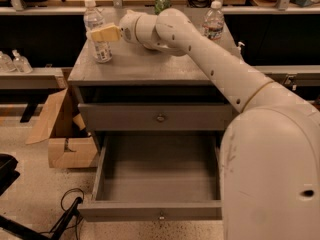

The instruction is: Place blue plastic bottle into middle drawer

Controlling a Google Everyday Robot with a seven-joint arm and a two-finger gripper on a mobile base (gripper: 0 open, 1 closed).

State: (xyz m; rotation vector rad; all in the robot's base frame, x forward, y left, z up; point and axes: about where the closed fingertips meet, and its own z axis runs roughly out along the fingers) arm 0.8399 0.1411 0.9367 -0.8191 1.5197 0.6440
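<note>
Careful: claw (105, 34) at blue plastic bottle (102, 51), open or closed you cannot tell; sideways push could topple it off desk (165, 66).

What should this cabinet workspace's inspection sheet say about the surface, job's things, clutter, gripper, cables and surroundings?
Surface: gray cabinet top, carrying two bottles.
Job's things: blue plastic bottle upright on its left side; middle drawer pulled out, nothing seen inside.
Clutter: red-labelled bottle at right rear; green can behind.
Gripper: gripper at the blue plastic bottle, level with its label.
Cables: black cable on the floor, left.
Surroundings: cardboard box beside the cabinet; upper drawer closed.
</note>
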